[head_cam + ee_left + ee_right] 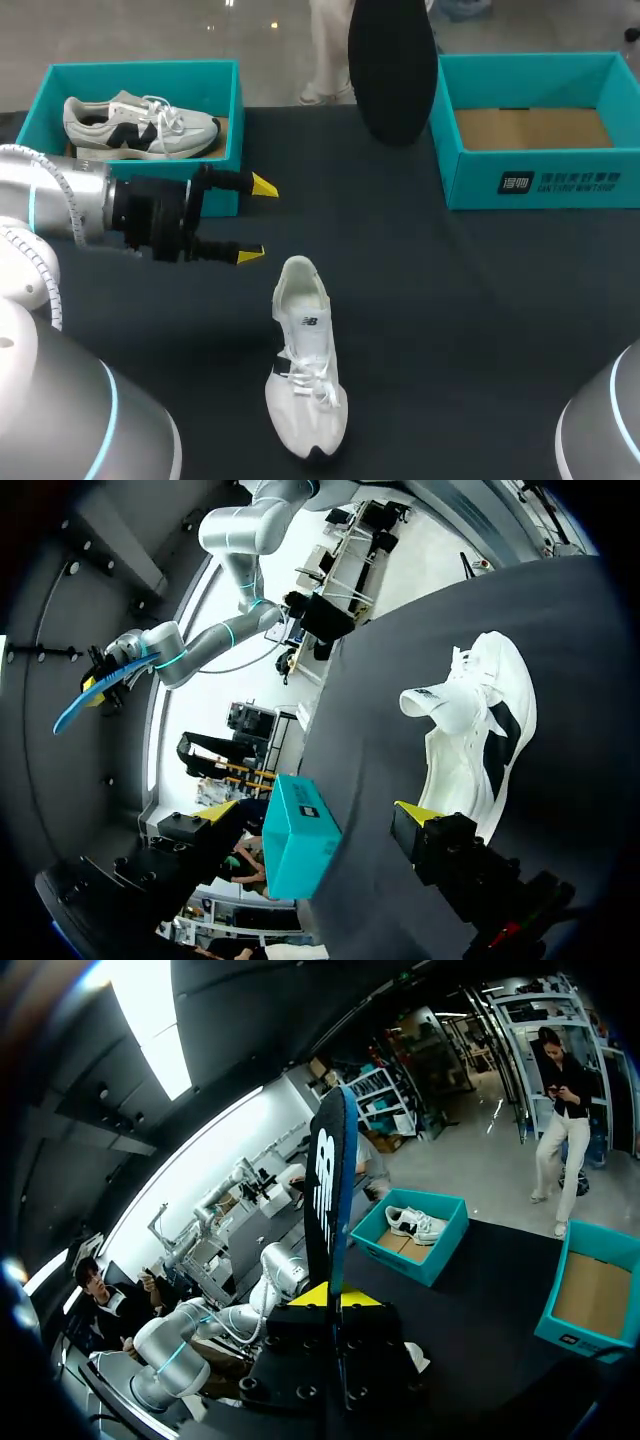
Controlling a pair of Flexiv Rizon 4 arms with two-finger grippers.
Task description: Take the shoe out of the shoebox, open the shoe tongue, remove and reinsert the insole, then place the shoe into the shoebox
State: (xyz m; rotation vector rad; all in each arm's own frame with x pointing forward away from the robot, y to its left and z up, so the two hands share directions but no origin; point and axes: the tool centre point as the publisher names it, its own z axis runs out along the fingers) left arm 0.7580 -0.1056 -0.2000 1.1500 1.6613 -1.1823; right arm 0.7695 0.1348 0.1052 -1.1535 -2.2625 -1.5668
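The white shoe [305, 360] lies on the dark table [480, 300], toe nearest the robot. Just past its heel, the left pincer [256, 220] hangs with its 2 fingers spread, holding nothing. The right pincer [335, 1298] pinches the black insole [330, 1180], which stands up tall. Farthest back sit the left shoebox [235, 110], with a grey shoe [140, 125] inside, and the right shoebox [540, 185].

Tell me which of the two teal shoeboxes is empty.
The shoebox at the table's right, showing only its bare cardboard floor; the left shoebox holds a grey-and-white shoe.
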